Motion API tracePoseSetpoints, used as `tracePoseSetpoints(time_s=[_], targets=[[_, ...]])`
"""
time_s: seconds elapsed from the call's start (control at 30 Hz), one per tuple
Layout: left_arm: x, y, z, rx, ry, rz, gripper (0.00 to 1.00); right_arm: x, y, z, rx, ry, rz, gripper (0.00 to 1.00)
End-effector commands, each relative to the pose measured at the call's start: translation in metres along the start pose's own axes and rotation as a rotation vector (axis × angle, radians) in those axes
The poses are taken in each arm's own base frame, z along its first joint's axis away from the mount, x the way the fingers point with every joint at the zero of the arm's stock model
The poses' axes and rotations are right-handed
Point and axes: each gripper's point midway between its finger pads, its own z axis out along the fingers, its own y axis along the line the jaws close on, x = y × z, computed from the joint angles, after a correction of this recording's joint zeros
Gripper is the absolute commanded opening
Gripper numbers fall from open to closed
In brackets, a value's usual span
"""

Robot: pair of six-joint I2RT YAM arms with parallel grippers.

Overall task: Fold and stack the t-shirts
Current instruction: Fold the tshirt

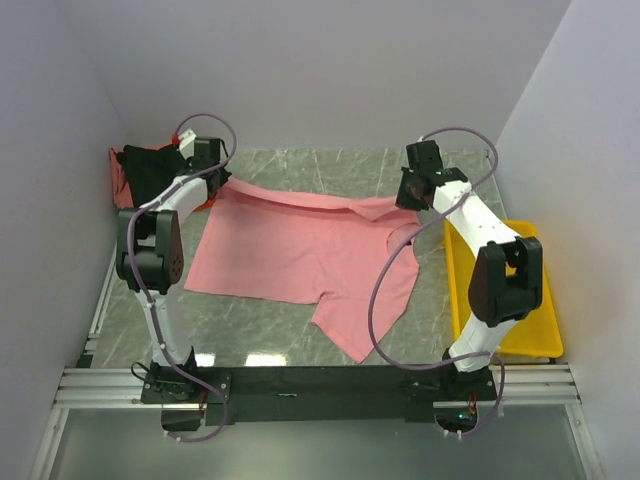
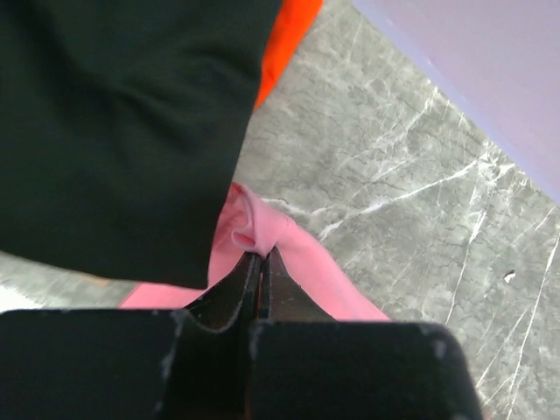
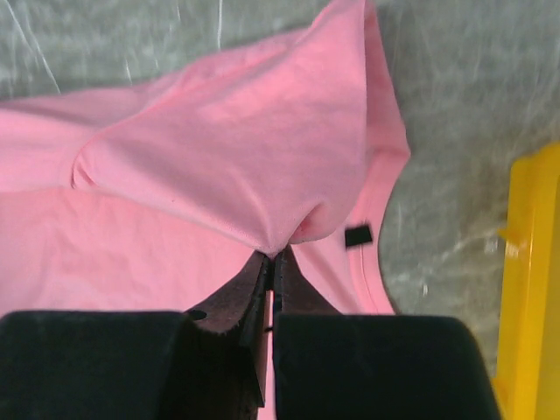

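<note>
- Your left end effector point(image 2: 260, 255) is clamped on the pink shirt point(image 1: 300, 250) at its 10 o'clock corner.
- Your right end effector point(image 3: 273, 256) pinches its 2 o'clock edge.

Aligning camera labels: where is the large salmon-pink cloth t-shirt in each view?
Top external: salmon-pink t-shirt spread mid-table between the arms.
Left wrist: lower centre, a bunched edge pinched by the left gripper.
Right wrist: fills the upper left, pinched by the right gripper.
Shared landmark: the grey marble tabletop.
</note>
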Motion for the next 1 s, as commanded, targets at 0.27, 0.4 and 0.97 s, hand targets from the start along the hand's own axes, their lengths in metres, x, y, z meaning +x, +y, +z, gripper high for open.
tracePoseSetpoints(time_s=[0.27, 0.4, 0.97], targets=[[-0.006, 0.028, -0.032, -0.118, 0.045, 0.068, 0.00, 0.068, -0.003, -0.046, -0.051, 0.166, 0.024, 0.00], [-0.003, 0.041, -0.030, -0.164, 0.062, 0.087, 0.00, 0.086, 0.006, -0.058, -0.068, 0.184, 0.023, 0.00], [0.015, 0.047, -0.041, -0.177, 0.166, 0.080, 0.72, 0.135, -0.027, -0.023, 0.202, 0.277, -0.051, 0.54]])
